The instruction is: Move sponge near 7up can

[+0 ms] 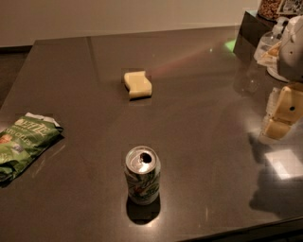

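Note:
The pale yellow sponge (138,84) lies flat on the dark table (199,108), a little behind the middle. The 7up can (142,176) stands upright near the front edge, with an opened silver top and a white-and-green body. It is well in front of the sponge and apart from it. My gripper (280,117), with cream-coloured parts, hangs at the right edge of the view, above the table. It is far to the right of both sponge and can and touches neither.
A crumpled green-and-white snack bag (23,142) lies at the table's left edge. A dark box (251,29) with a jar of snacks (270,7) on it stands at the back right. A clear container (266,46) stands beside it.

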You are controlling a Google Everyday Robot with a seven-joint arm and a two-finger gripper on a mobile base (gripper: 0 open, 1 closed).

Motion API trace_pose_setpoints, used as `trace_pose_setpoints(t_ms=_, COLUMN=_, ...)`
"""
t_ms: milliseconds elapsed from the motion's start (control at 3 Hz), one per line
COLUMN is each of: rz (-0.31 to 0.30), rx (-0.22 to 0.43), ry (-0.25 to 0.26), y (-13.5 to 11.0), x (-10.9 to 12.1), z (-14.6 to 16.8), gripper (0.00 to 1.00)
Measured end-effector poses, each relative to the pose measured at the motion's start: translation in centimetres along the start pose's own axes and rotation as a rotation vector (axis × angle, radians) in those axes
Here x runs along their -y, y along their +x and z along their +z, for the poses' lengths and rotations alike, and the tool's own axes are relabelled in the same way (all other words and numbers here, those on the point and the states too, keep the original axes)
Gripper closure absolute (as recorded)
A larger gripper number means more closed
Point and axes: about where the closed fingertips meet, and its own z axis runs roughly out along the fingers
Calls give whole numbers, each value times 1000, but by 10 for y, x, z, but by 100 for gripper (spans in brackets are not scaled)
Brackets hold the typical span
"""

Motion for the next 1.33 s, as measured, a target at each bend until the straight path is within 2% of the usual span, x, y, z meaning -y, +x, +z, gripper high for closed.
trace_pose_setpoints(t_ms=667, rz=7, rx=14, ry=3, y=-5, x=3, z=1, gripper=0)
trace_pose_setpoints(t_ms=1333, rz=69, rx=134, ry=11, y=-69, x=48, z=36, gripper=0)
